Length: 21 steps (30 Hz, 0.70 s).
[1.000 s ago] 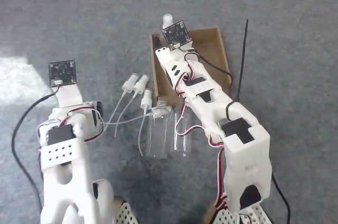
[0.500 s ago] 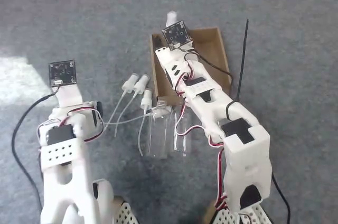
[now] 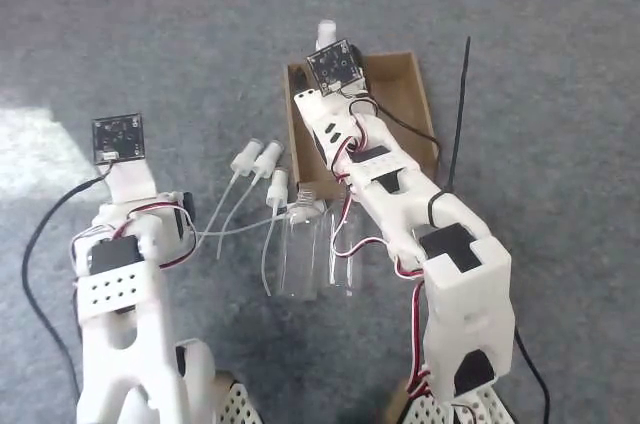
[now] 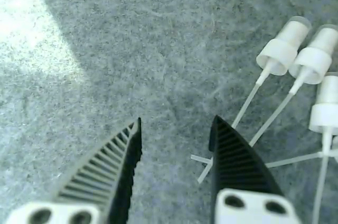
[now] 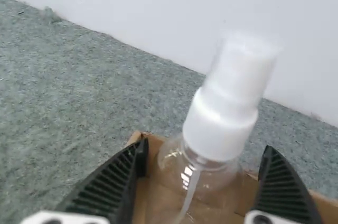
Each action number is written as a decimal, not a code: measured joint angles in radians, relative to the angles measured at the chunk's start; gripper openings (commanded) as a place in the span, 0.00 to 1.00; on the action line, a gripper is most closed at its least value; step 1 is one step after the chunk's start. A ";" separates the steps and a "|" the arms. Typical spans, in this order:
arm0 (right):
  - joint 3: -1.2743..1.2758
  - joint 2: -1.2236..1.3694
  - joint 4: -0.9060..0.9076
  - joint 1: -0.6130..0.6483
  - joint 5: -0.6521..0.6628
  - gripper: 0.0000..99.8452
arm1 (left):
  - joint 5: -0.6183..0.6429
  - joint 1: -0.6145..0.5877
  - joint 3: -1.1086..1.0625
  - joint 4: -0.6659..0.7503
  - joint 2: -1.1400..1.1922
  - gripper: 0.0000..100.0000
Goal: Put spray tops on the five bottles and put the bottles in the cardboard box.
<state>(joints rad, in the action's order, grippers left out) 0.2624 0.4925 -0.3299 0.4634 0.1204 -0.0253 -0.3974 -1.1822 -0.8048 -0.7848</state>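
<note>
Right tool [image 5: 203, 150] crept toward 12 o'clock, wide around the capped bottle [image 5: 227, 108] in the box [image 3: 398, 94]: 1 likely delivered. Left tool [image 4: 177, 123] part open.

The spray tops [image 4: 278, 50] are white. The bottle [image 5: 211, 174] is clear. The cardboard box [image 3: 402, 102] is brown. The carpet [image 3: 170, 54] is speckled grey.

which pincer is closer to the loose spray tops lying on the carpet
Left. The left pincer hangs open just beside the spray tops, over the carpet. The right pincer is farther off at the cardboard box, open around a capped bottle.
</note>
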 measured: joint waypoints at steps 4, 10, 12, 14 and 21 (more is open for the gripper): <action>0.000 -0.011 0.000 0.000 0.000 0.29 | 0.000 0.000 0.000 0.000 0.000 0.20; -0.003 -0.149 0.069 0.000 0.000 0.29 | 0.000 0.000 0.000 0.000 0.000 0.20; -0.012 -0.212 0.123 0.000 0.000 0.29 | 0.000 0.000 0.000 0.000 0.000 0.20; -0.014 -0.282 0.166 0.000 0.000 0.29 | 0.000 0.000 0.000 0.000 0.000 0.20; -0.014 -0.591 0.422 0.000 0.000 0.29 | 0.000 0.000 -0.012 0.000 0.000 0.20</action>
<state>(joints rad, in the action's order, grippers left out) 0.2486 -0.0982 0.0921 0.4634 0.1204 -0.0253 -0.3974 -1.1945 -0.8048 -0.7848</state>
